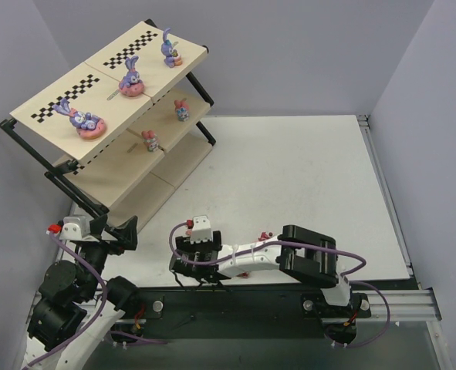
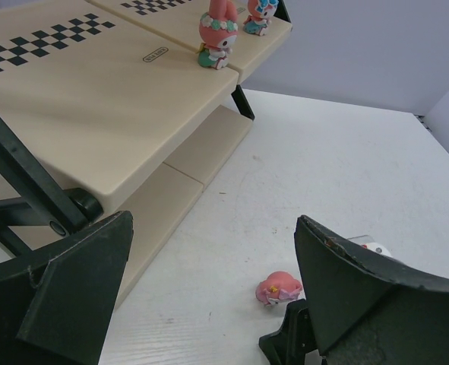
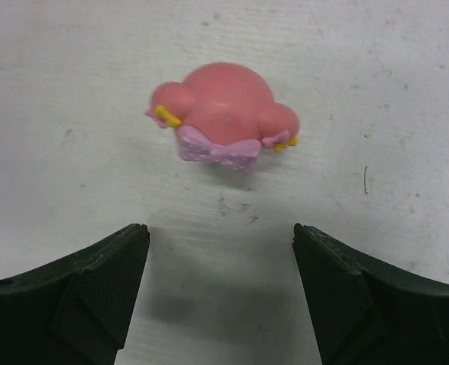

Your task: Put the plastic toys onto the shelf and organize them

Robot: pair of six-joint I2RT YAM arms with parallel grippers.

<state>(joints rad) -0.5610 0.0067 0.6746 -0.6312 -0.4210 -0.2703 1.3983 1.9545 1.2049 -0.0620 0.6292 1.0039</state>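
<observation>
The shelf (image 1: 54, 100) stands at the far left, with three purple bunnies, two of them on pink bases, on its top board (image 1: 88, 122), (image 1: 130, 80), (image 1: 170, 50). Two small pink figures stand on the middle board (image 1: 181, 110), (image 1: 149, 140); they also show in the left wrist view (image 2: 215, 34). A pink rounded toy with a lilac bow (image 3: 224, 114) lies on the table just ahead of my right gripper (image 3: 220, 232), which is open, empty and pointing down (image 1: 193, 250). The left wrist view shows this toy too (image 2: 279, 289). My left gripper (image 2: 216, 304) is open and empty beside the shelf's foot (image 1: 119, 231).
Another small red and white toy (image 1: 265, 234) lies by the right forearm, partly hidden in the left wrist view (image 2: 376, 249). The shelf's black frame legs (image 2: 26, 182) stand close to my left gripper. The white table (image 1: 305, 177) stretches to the right.
</observation>
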